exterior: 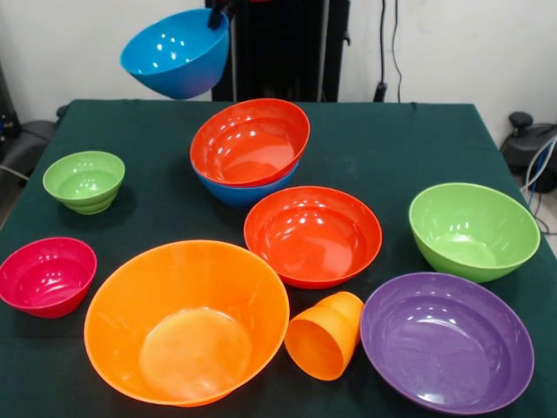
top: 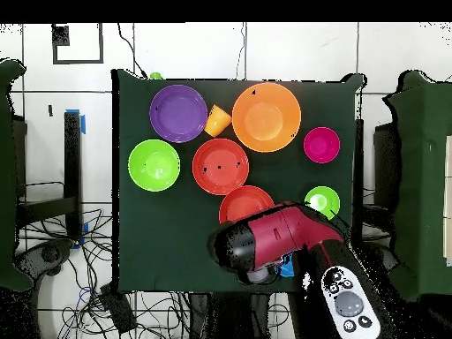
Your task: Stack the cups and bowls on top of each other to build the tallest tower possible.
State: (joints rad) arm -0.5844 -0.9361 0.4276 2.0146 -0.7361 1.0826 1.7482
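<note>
Along the table's (exterior: 392, 131) near edge, large orange bowl (exterior: 186, 320), orange cup (exterior: 325, 334) tipped on its side just beside it, purple bowl (exterior: 446, 340) toward the near right corner; by the left edge, small magenta bowl (exterior: 47, 275), small green bowl (exterior: 83, 181) farther back; mid-table, red-orange bowl (exterior: 312, 235); near the right edge, large green bowl (exterior: 473, 230); farther back, red-orange bowl nested in blue bowl (exterior: 242, 192); near the far edge, aloft and tilted, second blue bowl (exterior: 177, 54), rim pinched by gripper (exterior: 218, 15), fingers clenched on it.
</note>
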